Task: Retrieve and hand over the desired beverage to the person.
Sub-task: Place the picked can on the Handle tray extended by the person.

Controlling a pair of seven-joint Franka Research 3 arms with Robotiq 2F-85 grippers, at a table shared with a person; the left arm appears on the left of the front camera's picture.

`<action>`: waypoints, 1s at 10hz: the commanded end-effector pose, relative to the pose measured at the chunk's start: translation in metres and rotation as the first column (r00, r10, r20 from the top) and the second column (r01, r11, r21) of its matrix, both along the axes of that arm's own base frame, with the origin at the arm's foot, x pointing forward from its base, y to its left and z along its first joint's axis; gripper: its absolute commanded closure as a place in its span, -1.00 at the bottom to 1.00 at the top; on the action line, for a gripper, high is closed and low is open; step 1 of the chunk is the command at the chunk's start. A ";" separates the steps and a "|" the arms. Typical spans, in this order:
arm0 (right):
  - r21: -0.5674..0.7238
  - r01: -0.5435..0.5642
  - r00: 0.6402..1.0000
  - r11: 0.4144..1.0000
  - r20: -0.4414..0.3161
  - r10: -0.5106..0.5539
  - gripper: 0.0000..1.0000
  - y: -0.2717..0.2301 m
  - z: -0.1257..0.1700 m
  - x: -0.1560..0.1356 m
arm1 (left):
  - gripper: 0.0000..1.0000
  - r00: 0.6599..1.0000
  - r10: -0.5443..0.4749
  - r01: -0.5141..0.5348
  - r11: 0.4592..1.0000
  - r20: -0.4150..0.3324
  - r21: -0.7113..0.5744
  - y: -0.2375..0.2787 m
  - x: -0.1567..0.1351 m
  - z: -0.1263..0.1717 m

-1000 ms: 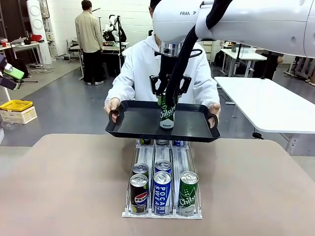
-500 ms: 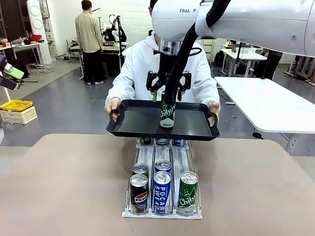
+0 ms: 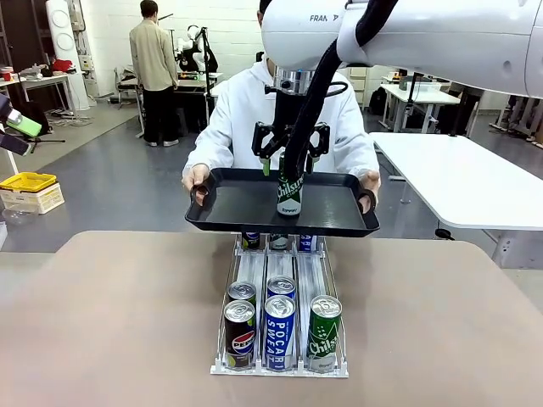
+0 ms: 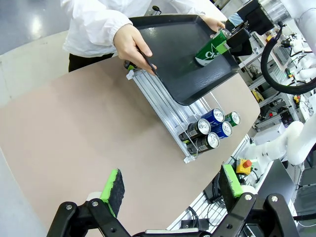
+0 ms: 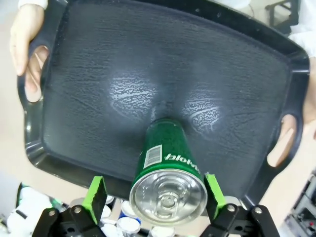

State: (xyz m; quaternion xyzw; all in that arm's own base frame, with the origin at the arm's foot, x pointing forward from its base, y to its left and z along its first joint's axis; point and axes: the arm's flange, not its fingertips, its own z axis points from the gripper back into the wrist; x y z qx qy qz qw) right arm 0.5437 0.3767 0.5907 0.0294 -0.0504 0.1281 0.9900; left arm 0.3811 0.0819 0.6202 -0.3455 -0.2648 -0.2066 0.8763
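The person (image 3: 237, 110) in a white hooded jacket holds a black tray (image 3: 237, 208) by both handles over the table's far edge. On it a green Chilsung can (image 3: 289, 195) stands upright. My right gripper (image 3: 288, 159) hangs open just above the can, its green pads on either side of the top and clear of it. The right wrist view looks down on the can (image 5: 165, 153) between the open fingers of that gripper (image 5: 154, 197), with the tray (image 5: 98, 74) below and a hand (image 5: 24, 34) on its handle. My left gripper (image 4: 172, 183) is open, holds nothing and hovers high over the brown table (image 4: 74, 133).
A clear can rack (image 3: 254, 271) sits on the table under the tray, with Pepsi (image 3: 239, 332), Pocari Sweat (image 3: 279, 331) and Chilsung (image 3: 323, 332) cans at its front. A white table (image 3: 467, 178) stands at right. A person in a beige jacket (image 3: 153, 59) is far behind.
My right gripper has let go of the can, which stays standing on the tray. The person has lifted the tray slightly.
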 end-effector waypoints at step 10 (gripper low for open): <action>0.065 -0.009 1.000 0.998 0.018 0.008 -1.00 -0.125 0.012 -0.163 | -1.00 1.000 -0.018 0.018 1.000 0.021 -0.015 0.001 0.001 0.000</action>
